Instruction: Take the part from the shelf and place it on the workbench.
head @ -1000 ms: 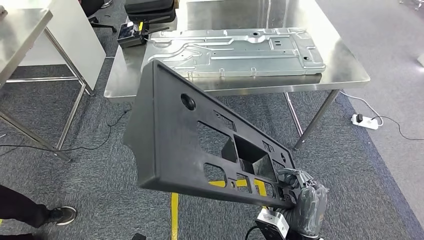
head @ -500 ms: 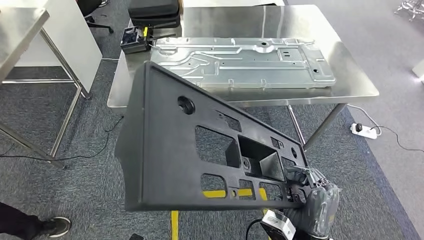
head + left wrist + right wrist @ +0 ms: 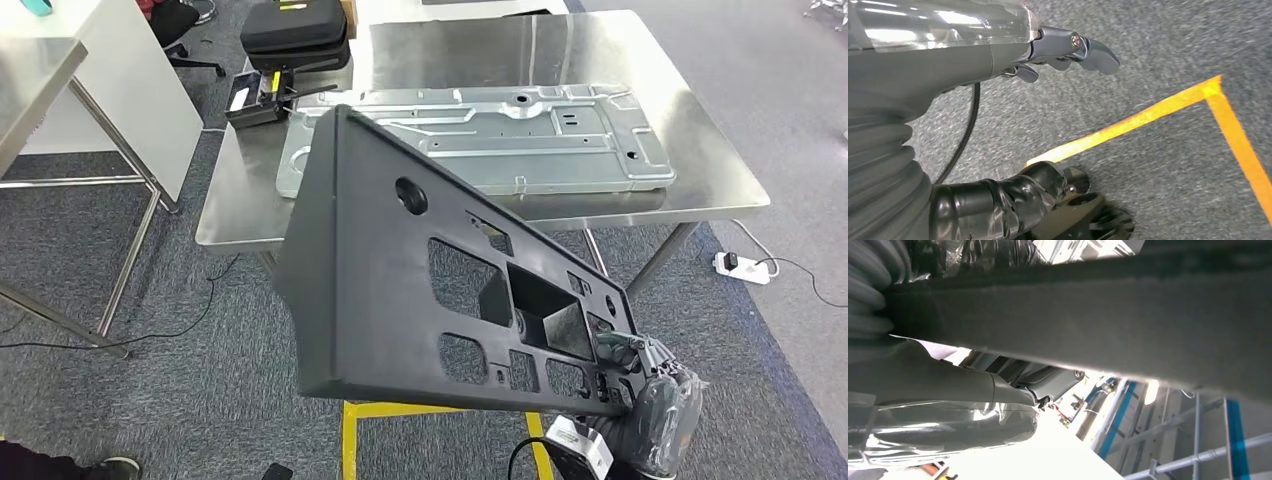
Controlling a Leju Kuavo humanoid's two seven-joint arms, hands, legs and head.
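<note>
Right hand (image 3: 640, 385) grips the black part (image 3: 400, 270) by its near corner, tilted before the table (image 3: 720, 190); left hand (image 3: 1068, 50) hangs empty, fingers apart.

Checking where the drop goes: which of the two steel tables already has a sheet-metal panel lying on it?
The steel table straight ahead carries the stamped grey metal panel; the steel table at the left does not.

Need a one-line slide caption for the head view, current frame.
Right hand grips one end of the black plastic panel, carried tilted above the carpet before the steel workbench bearing a stamped metal sheet.
</note>
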